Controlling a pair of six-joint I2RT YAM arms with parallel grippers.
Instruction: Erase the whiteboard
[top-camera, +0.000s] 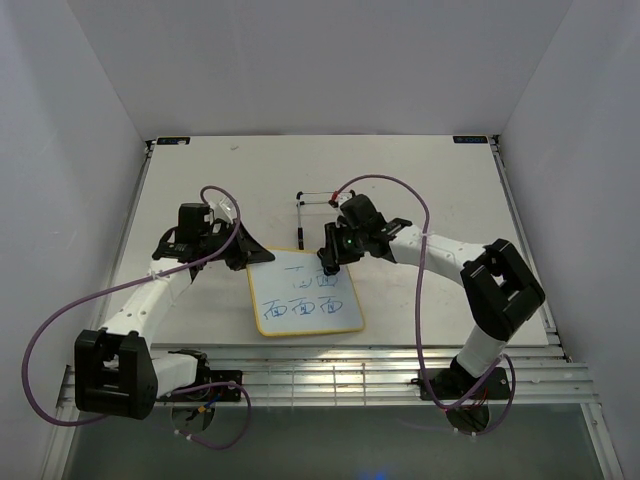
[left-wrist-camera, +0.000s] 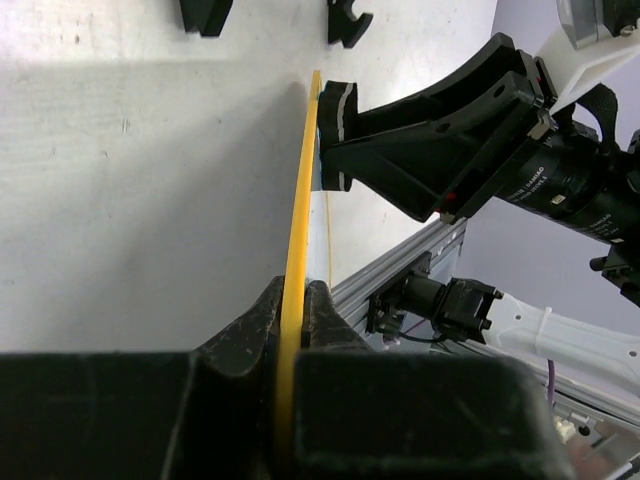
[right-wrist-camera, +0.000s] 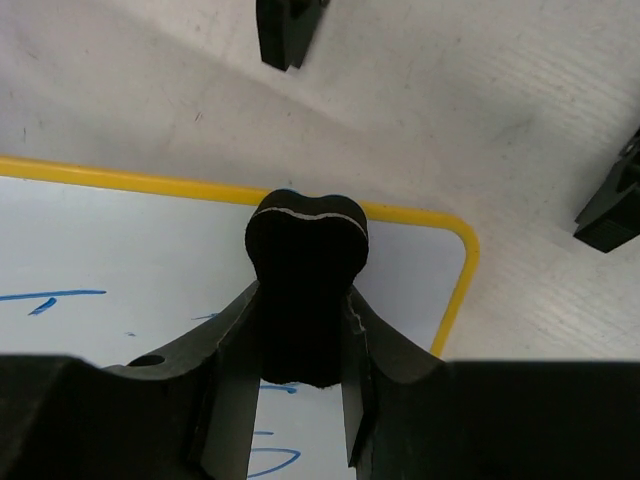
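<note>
the whiteboard (top-camera: 305, 298) sat just near of the stand (top-camera: 314, 199), its left edge pinched in the left gripper (left-wrist-camera: 293, 300). the right gripper (top-camera: 330, 263) gripped the eraser (right-wrist-camera: 306, 240) at the board edge nearest the stand. blue marks (top-camera: 305, 306) covered most of the board, so erasing seemed barely begun.

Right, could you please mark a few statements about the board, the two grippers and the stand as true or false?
1. The left gripper is clamped on the yellow edge of the whiteboard. True.
2. The right gripper is empty. False: it grips the eraser.
3. The whiteboard is wiped clean. False: it bears blue writing.
4. The wire stand is behind the whiteboard, not carrying it. True.
</note>
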